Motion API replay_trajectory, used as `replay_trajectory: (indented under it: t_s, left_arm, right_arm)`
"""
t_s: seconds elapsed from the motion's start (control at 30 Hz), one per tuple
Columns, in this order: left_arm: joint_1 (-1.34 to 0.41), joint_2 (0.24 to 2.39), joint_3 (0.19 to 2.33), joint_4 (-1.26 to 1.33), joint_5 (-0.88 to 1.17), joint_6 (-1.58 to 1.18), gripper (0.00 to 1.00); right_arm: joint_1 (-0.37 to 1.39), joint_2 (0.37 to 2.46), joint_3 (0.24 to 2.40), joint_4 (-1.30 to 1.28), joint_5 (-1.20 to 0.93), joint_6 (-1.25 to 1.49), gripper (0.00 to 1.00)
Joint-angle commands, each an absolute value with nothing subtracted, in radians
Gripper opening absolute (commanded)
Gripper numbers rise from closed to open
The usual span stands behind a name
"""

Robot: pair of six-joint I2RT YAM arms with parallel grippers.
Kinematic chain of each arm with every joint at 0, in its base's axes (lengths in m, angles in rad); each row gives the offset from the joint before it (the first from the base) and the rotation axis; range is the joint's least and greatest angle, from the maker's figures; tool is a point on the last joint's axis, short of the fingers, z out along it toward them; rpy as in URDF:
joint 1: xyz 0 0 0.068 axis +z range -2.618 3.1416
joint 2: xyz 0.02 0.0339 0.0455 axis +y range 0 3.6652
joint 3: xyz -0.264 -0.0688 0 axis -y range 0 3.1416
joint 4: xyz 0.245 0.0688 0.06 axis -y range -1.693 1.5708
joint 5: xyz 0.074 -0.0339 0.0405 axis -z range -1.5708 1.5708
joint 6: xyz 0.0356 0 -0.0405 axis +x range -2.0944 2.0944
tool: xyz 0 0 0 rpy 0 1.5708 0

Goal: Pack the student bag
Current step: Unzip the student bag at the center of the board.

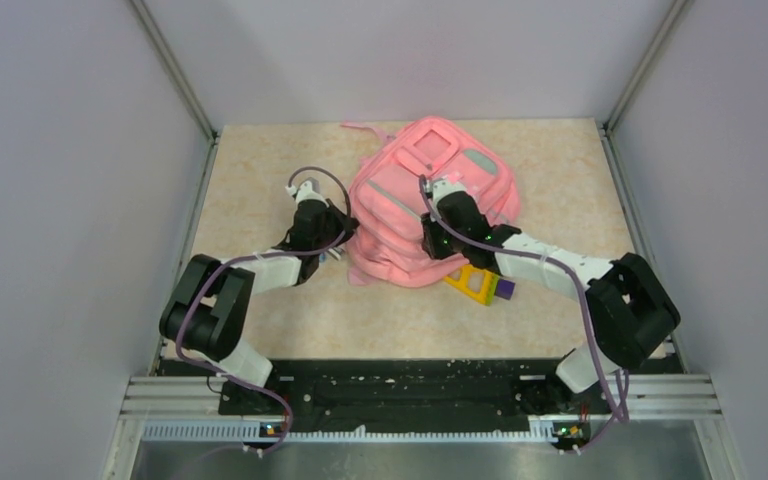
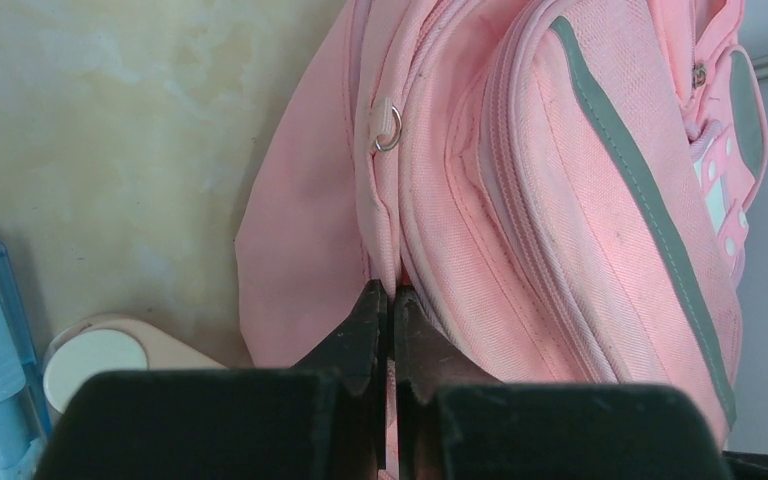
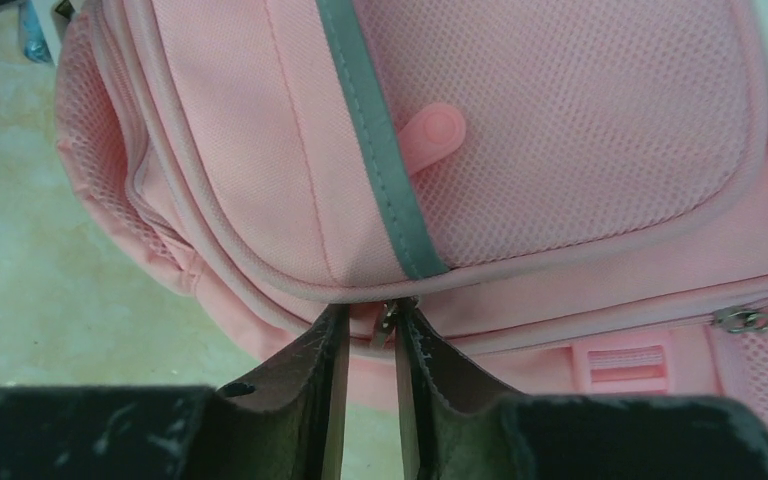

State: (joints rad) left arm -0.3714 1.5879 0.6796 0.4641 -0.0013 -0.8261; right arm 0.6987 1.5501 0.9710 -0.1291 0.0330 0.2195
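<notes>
student bag [image 1: 425, 200] lies mid-table; left gripper [image 2: 390, 292] pinches its side seam, right gripper [image 3: 372, 315] stands slightly spread around a zip pull [image 3: 388, 322]. yellow-purple item [image 1: 480, 285] lies outside, so packing looks unfinished.

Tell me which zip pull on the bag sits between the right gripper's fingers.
The metal pull just below the grey stripe's end; the pink tab lies up on the mesh pocket, the other metal slider far right.
</notes>
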Motion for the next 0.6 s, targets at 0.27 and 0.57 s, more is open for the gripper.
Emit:
replay_trajectory:
  t_s: [0.27,0.57]
  left_arm:
    - [-0.420,1.525,0.661,0.558,0.108,-0.845,0.00]
    - [-0.420,1.519,0.658,0.547,0.106,-0.838,0.00]
  right_arm:
    - [0.752,1.440,0.746,0.153,0.087,0.271,0.28]
    - [0.750,1.399,0.698,0.220,0.202,0.281,0.11]
